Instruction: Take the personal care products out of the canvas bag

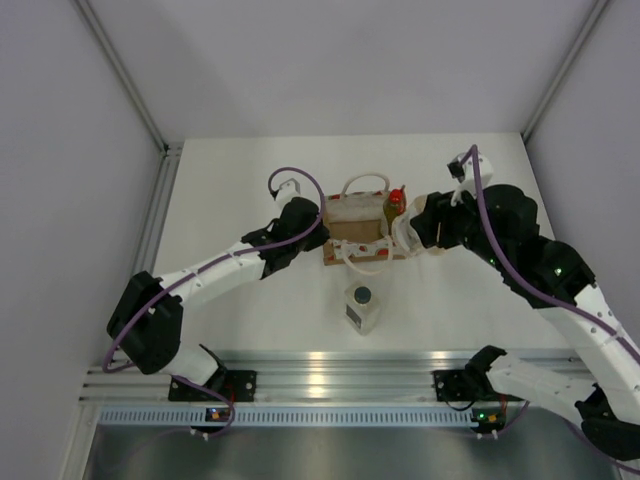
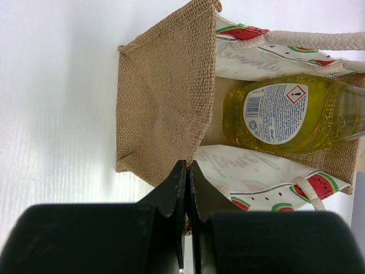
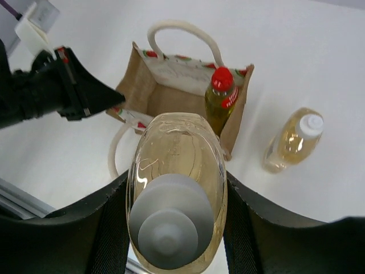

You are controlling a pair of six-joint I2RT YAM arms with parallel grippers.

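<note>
Right now the right end effector [image 3: 175, 191] is clamped around an amber bottle [image 3: 177, 154], white cap toward its camera, at the 3 o'clock side of the canvas bag [image 1: 350, 240]. The yellow bottle [image 1: 397, 200] stands upright in the bag's 2 o'clock corner, at 10 o'clock from that end effector, so the right arm is nearer. The left end effector [image 2: 186, 180] is pinched shut on the bag's 9 o'clock wall.

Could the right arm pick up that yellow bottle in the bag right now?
Probably not yet: the right claw is shut on an amber bottle. Otherwise the way looks free, since the yellow bottle stands red cap up in the open canvas bag.
</note>
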